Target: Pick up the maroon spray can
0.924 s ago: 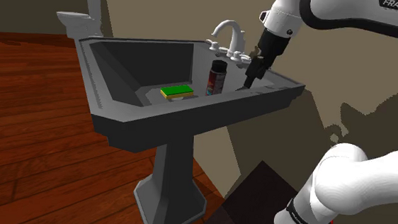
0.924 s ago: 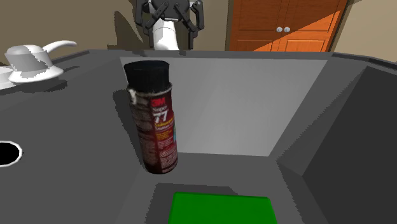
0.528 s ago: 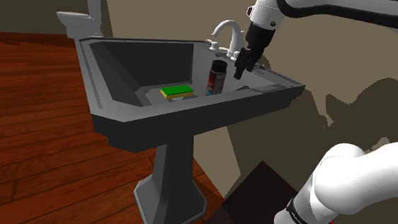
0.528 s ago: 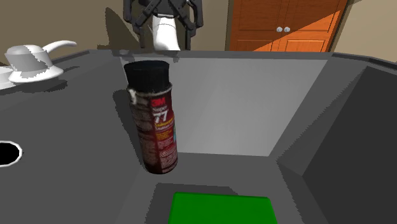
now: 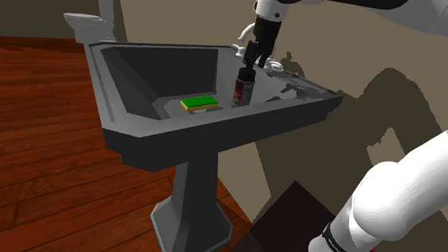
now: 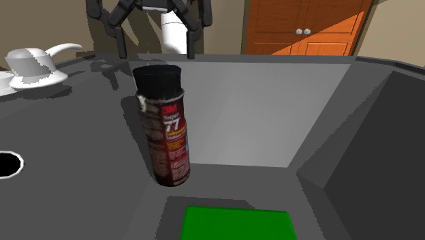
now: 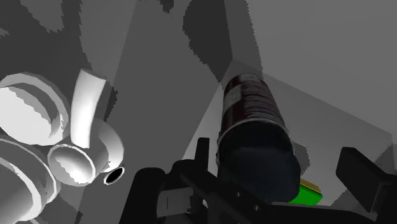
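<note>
Black gripper: fingers spread wide, clasping nothing, just above the can's dark cap.
Maroon spray can: upright in the grey sink, at the gripper's 6 o'clock in the shoulder view.
Green sponge: at the can's 9 o'clock there, lying apart from it.
White faucet: on the sink's deck, near the can.
</note>
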`<act>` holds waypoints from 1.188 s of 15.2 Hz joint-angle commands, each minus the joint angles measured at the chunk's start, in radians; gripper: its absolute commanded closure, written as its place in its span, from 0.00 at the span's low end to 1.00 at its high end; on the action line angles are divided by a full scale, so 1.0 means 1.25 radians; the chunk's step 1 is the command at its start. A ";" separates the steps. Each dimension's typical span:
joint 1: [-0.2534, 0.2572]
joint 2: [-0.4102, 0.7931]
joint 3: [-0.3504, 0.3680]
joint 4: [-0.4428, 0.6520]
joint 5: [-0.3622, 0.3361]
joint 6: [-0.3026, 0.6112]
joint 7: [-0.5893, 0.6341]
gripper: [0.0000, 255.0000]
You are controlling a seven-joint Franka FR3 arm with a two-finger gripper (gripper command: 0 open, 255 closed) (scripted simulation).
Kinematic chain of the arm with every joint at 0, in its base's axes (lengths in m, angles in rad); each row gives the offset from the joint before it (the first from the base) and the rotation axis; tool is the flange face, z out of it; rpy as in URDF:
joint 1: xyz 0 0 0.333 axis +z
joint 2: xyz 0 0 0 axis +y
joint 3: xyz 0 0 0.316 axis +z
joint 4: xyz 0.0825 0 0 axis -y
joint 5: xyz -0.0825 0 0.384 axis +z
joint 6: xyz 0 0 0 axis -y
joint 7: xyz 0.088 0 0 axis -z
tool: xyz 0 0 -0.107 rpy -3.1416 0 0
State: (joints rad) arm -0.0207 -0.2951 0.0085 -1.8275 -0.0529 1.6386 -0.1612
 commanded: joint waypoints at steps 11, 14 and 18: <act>-0.002 0.015 -0.004 -0.065 -0.001 0.076 -0.005 1.00; -0.002 0.015 -0.005 -0.064 -0.001 0.075 -0.005 1.00; -0.002 0.015 -0.005 -0.064 -0.001 0.075 -0.006 1.00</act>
State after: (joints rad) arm -0.0225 -0.2771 0.0034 -1.9065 -0.0528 1.7325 -0.1680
